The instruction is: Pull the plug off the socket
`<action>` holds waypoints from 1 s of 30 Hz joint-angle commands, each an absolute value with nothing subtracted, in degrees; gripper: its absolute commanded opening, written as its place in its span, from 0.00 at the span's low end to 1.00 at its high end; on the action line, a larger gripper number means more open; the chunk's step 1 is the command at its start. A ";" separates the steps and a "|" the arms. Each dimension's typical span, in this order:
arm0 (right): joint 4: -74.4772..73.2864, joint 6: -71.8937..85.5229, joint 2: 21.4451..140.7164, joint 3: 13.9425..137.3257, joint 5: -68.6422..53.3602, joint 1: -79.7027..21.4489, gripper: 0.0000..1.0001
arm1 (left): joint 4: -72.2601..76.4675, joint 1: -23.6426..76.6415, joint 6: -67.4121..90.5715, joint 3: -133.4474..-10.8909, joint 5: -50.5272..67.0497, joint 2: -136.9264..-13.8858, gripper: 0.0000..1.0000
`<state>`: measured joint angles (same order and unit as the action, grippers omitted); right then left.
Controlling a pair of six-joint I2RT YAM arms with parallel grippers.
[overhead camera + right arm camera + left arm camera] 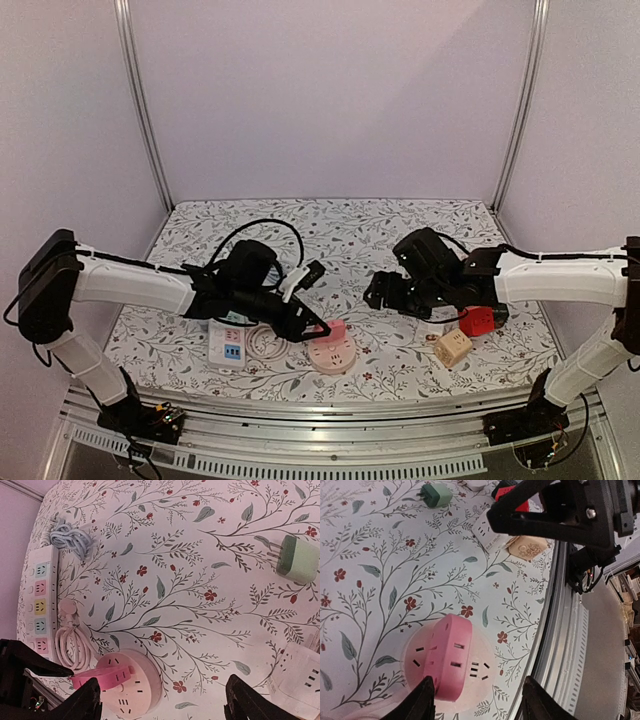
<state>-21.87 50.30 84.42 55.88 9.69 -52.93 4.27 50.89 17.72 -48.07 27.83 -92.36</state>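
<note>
Desk [400, 225] covered in white cloth printed with grey-green sprigs and small red flowers. Plain pale lilac back wall [330, 90] rising from desk's far edge; left side wall [50, 120] and right side wall [600, 120] same colour. Left aluminium post [145, 100] and right aluminium post [520, 100] at rear corners. Aluminium rail [330, 408] along near edge, slotted white cable duct [330, 465] just below it. Grey-brown floor [605, 645] beyond rail. Light soft, even
</note>
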 commanded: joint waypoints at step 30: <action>-27.40 77.96 106.58 76.09 15.36 -67.64 0.86 | 7.55 45.80 26.28 -33.05 15.71 -76.19 0.73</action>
